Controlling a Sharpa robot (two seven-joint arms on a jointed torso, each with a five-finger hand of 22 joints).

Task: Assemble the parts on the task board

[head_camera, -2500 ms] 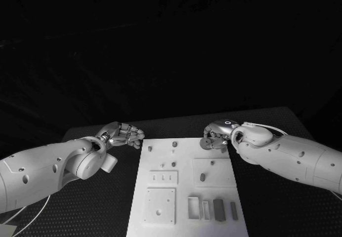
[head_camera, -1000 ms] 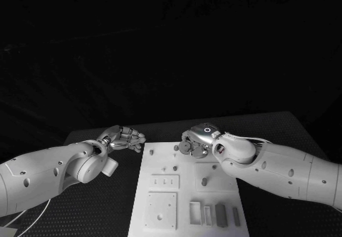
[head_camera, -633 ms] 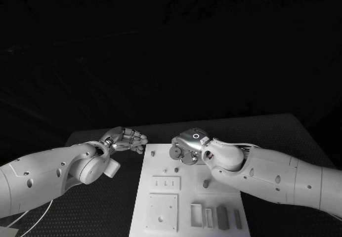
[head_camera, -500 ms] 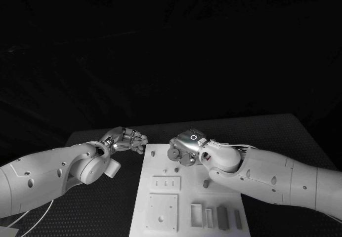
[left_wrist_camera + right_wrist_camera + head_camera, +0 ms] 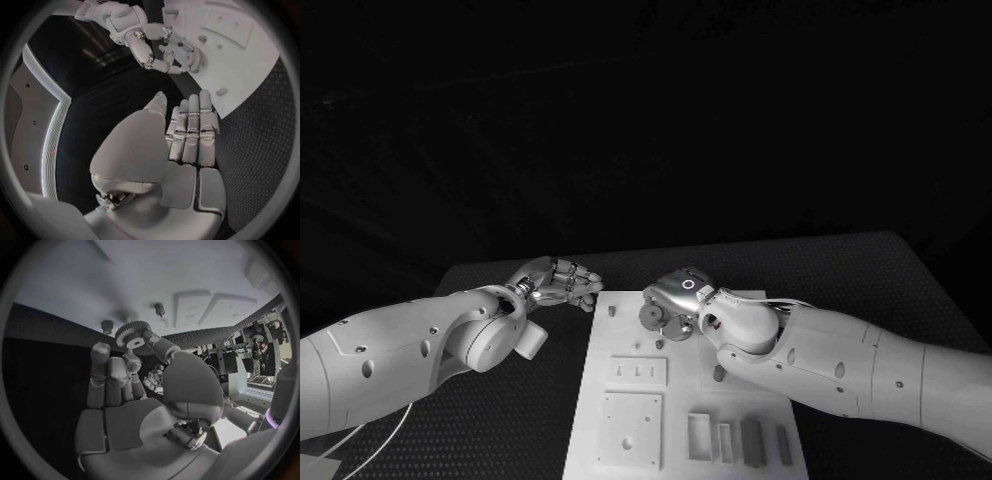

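The white task board [image 5: 625, 400] lies lengthwise in the middle of the table. My right hand [image 5: 681, 300] hovers over its far end and pinches a small toothed gear [image 5: 652, 314] between thumb and finger. The right wrist view shows the gear [image 5: 133, 335] at the fingertips of the right hand [image 5: 125, 385], close above the board [image 5: 187, 270] and near two short pegs [image 5: 159, 307] [image 5: 107, 325]. My left hand [image 5: 561, 283] sits just off the board's far left corner, fingers curled in on nothing. The left wrist view shows the left hand [image 5: 187, 135] and the gear [image 5: 194, 57].
Small pegs [image 5: 607, 309] [image 5: 658, 343] [image 5: 720, 373] stand in the board's far half. Square raised blocks [image 5: 625, 428] and narrow slots with grey bars [image 5: 750, 440] fill its near end. Black table [image 5: 877, 280] surrounds the board.
My right hand has carried the gear leftward across the board's far end, from its right side to near the far left pegs. The left hand stays in place.
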